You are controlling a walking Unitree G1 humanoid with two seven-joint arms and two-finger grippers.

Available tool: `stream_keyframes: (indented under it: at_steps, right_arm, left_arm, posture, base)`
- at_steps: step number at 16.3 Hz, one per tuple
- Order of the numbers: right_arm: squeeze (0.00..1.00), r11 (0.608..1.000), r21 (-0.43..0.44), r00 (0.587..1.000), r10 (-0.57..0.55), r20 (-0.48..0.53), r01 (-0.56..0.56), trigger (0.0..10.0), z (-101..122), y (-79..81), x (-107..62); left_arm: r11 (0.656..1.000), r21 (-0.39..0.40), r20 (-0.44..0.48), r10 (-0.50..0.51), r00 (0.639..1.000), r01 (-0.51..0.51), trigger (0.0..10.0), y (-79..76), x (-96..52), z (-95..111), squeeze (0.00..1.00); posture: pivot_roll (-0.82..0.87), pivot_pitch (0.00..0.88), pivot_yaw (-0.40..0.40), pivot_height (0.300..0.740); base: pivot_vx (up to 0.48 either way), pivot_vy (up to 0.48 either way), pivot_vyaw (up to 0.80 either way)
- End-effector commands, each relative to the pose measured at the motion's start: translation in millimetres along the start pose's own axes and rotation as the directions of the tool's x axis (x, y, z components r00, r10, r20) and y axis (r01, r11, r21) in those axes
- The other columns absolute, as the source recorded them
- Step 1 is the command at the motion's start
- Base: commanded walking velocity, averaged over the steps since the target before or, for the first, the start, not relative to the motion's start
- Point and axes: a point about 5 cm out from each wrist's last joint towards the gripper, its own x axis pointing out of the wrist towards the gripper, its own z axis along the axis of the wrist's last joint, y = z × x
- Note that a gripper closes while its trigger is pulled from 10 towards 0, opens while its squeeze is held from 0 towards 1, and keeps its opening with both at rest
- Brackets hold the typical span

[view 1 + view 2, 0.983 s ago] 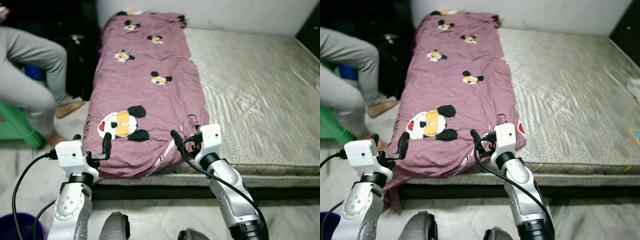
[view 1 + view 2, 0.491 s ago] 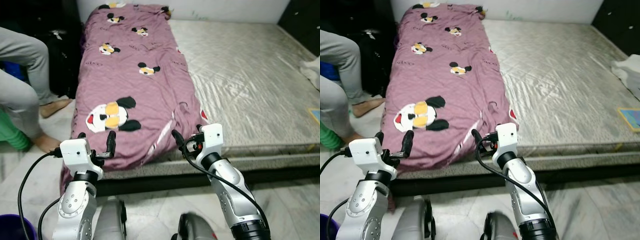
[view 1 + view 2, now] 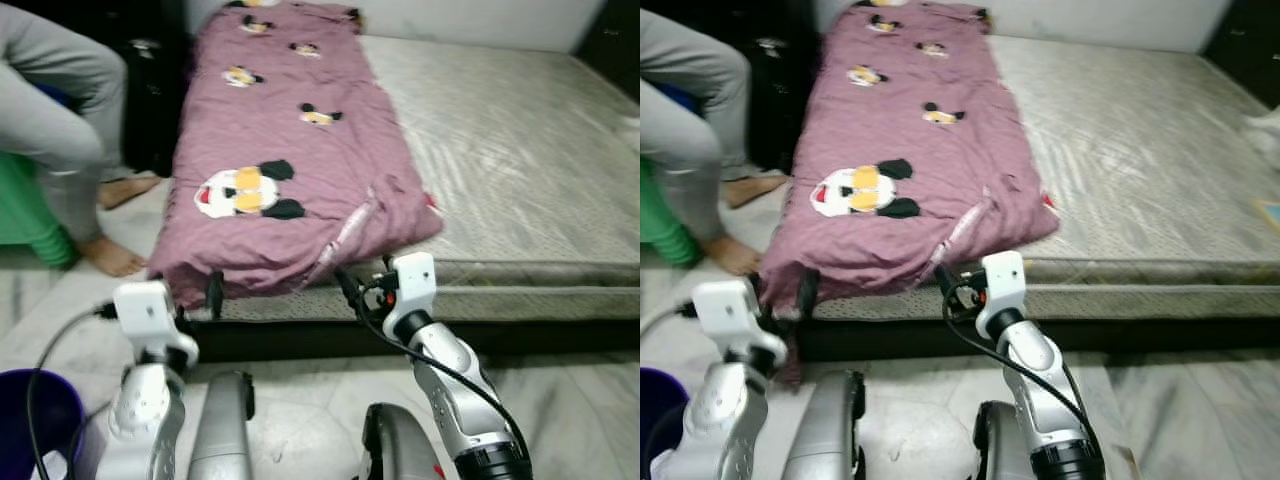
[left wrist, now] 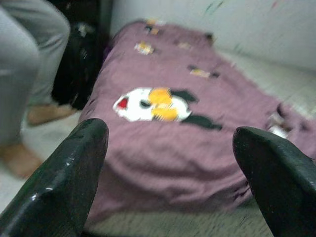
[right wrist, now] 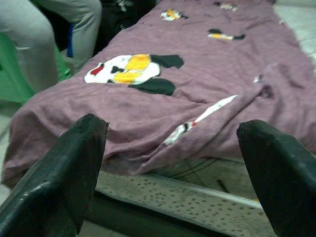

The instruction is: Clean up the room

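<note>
Since a second ago: both claws sit lower against the bed, now down at its foot edge where before they were over the blanket's end; the whole view has shifted too, so much of that is the robot's own stepping or bending.
Blanket: the purple blanket with cartoon mouse prints lies lengthwise along the left half of the bed, its near end rumpled and drooping over the mattress edge.
Left claw: left claw hangs just before the blanket's near left corner, fingers spread wide, nothing between them.
Right claw: right claw is just below the folded white-striped flap at the blanket's near right end, likewise spread and empty.
Person: a person's grey-trousered leg and bare foot stand on the floor to the left, close to the blanket's side.
Bucket: a dark blue bucket sits on the floor by the left arm.
Step in hand: by my reckoning, taking hold of the blanket's near end so it can be straightened or folded.
Doing it well: each claw should go for a thick fold at its own corner, not a single thin layer, and close together with the other.
Pull: I'd draw evenly, so the cloth doesn't skew.
Risk: the left corner hangs near the person's foot; keep the arm tucked in.
</note>
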Motion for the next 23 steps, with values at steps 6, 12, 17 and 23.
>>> stream_keyframes:
  at_steps: [6, 12, 17, 23]
  right_arm:
    - [0.00, 1.000, -0.025, 1.000, 0.013, 0.017, -0.012, 10.0, 4.1, -2.0, 0.0]
    - [0.00, 1.000, -0.021, 1.000, 0.010, 0.011, -0.010, 10.0, 2.9, -2.3, 0.0]
    - [0.00, 1.000, -0.002, 1.000, -0.018, -0.005, 0.018, 10.0, 0.5, -6.0, 0.9]
    - [0.00, 1.000, -0.002, 1.000, -0.021, -0.008, 0.021, 10.0, -0.3, -6.2, 2.4]
  left_arm:
    - [0.999, -0.011, 0.008, -0.035, 0.999, 0.035, 10.0, -5.7, -1.8, 0.3, 0.00]
    - [0.999, -0.013, 0.007, -0.043, 0.999, 0.043, 10.0, -6.6, -2.0, -0.1, 0.00]
    - [0.999, -0.015, 0.005, -0.046, 0.999, 0.046, 10.0, -7.3, -1.4, -0.9, 0.00]
    - [0.999, -0.015, 0.006, -0.048, 0.999, 0.048, 10.0, -8.0, 0.3, -1.1, 0.00]
  posture:
    - [0.00, 0.123, -0.077, 0.596]
    - [0.00, 0.123, -0.075, 0.596]
    - [0.01, 0.117, -0.075, 0.596]
    - [0.01, 0.104, -0.074, 0.596]
  base:
    - [0.087, 0.000, 0.75]
    - [0.274, 0.000, 0.11]
    - [0.274, 0.000, -0.10]
    - [0.253, 0.000, -0.76]
